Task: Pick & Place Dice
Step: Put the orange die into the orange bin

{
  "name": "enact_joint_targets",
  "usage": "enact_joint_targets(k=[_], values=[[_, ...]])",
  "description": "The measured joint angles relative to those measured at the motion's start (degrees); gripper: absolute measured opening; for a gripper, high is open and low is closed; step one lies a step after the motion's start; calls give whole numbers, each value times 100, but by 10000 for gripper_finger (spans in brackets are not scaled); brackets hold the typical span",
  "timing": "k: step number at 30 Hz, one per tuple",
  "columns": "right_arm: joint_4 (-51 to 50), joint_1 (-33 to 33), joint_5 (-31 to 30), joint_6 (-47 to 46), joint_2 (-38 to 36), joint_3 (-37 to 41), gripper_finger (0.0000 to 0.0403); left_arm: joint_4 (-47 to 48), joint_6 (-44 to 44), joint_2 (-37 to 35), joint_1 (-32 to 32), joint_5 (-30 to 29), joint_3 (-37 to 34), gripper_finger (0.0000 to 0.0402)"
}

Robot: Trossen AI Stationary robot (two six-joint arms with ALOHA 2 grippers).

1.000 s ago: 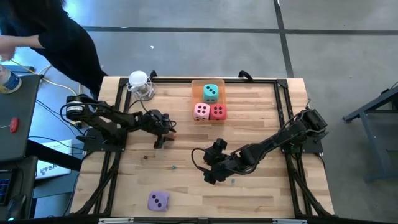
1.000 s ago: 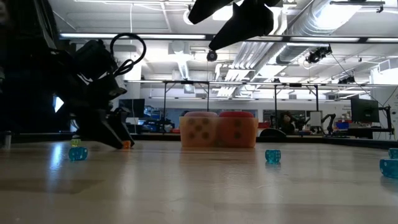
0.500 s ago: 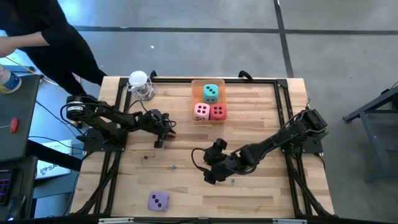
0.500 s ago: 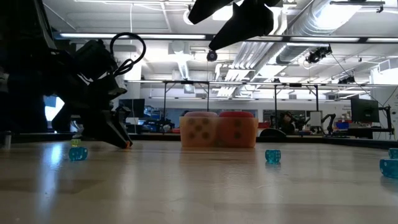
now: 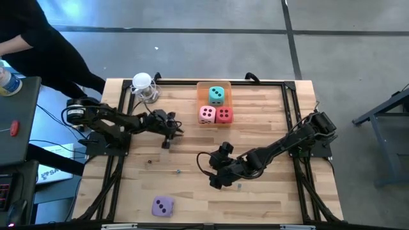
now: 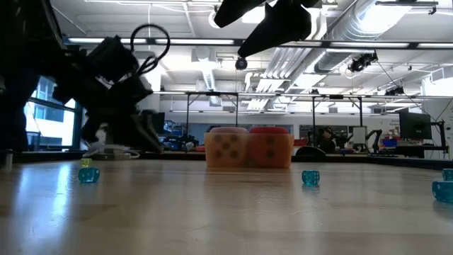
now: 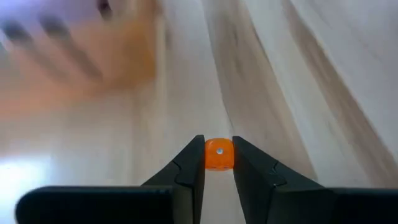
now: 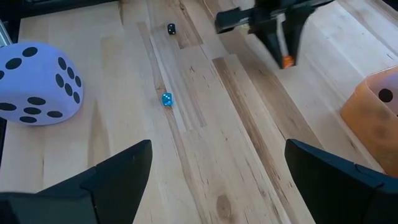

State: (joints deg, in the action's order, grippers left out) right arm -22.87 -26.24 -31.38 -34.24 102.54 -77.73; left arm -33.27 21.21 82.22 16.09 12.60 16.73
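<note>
Overhead, my left gripper (image 5: 167, 142) hangs left of the pink die (image 5: 207, 114), red die (image 5: 224, 115) and teal die (image 5: 216, 94), clustered at the table's far middle; the purple die (image 5: 163, 206) sits alone at the near edge. Level with the table, the pink and red cubes stand touching. Past my left wrist, my fingers (image 7: 189, 167) clamp a tiny orange die (image 7: 219, 154). Past my right wrist, my right gripper (image 8: 214, 174) gapes wide, holding nothing, and is probably nearer the purple die.

High view looks straight down on the bench (image 5: 268, 102); low view looks level across it; both show the red die (image 5: 224, 115).
</note>
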Motion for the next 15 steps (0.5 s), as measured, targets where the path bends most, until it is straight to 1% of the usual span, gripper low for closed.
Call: enact_joint_targets(k=[3, 6, 9, 12, 15], values=[[2, 0, 0, 0, 0, 0, 358, 164, 236, -226, 11, -134, 293, 65], [2, 0, 0, 0, 0, 0, 358, 312, 564, -443, 116, -545, 734, 65], [4, 2, -1, 0, 0, 0, 358, 522, 820, -490, 401, -841, 1251, 65], [16, 2, 0, 0, 0, 0, 358, 897, 852, -412, 823, -739, 1829, 65], [26, 2, 0, 0, 0, 0, 358, 1238, 520, -181, 1261, -183, 2261, 65]])
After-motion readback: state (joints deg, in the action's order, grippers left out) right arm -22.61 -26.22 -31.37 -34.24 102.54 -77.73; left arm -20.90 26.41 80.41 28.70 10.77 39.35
